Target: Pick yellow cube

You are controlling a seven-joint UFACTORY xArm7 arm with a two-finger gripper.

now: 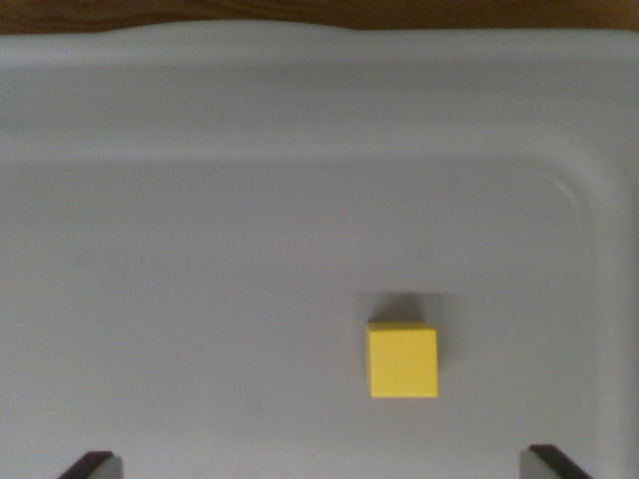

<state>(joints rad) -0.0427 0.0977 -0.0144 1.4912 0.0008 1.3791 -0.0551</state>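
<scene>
Yellow cube sits alone on a pale grey tray, a little toward four o'clock from the middle of the wrist view, resting flat with its edges squared to the frame and a small shadow at its twelve o'clock side. A strip of brown wood shows beyond the tray's far rim at twelve o'clock. The gripper hangs above with its jaws spread wide; only the two dark fingertips peek in at seven and five o'clock, well apart from each other and touching nothing. The cube lies between them but nearer the five o'clock tip, so I'd expect a small shift that way before any descent. It looks like a small, rigid, light block with smooth flat faces, hardly fragile, perhaps a touch slippery. The sensible hold would be across its two opposite side faces, at nine and three o'clock, pinched squarely.
</scene>
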